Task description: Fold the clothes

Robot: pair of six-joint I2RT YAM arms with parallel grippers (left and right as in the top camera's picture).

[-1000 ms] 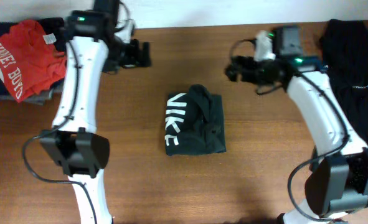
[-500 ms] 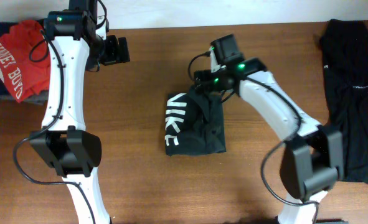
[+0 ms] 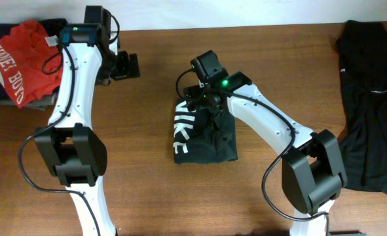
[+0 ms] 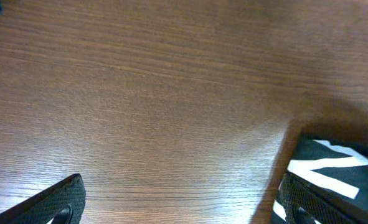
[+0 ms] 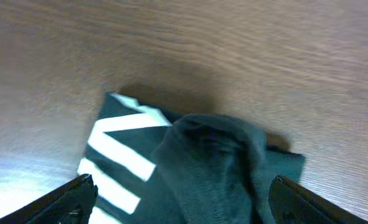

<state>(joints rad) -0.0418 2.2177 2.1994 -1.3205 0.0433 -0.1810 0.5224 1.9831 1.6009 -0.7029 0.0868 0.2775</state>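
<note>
Grippers first: we see the right gripper [image 3: 194, 98] spread wide, holding nothing, over the top edge of the folded NIKE shirt [image 3: 206, 134] at the middle of the table [image 3: 278, 46]; contact we cannot tell. Left gripper [image 3: 129, 65] also wide apart and empty, above bare wood. Red shirt [image 3: 23, 62] tops a dark pile [image 3: 2, 29] far left; black garment [image 3: 370, 98] lies at the right edge.

Between the black tips of my right claw [image 5: 187, 208] lies a dark shirt [image 5: 215, 162], green-black with bold white letters. My left claw [image 4: 184, 208] is black too. The desk [image 3: 147, 190] under both is brown with fine wood grain. Left of my left claw is a red shirt [image 3: 23, 62] with white lettering. Far right of my right claw is a plain black garment [image 3: 370, 98].
</note>
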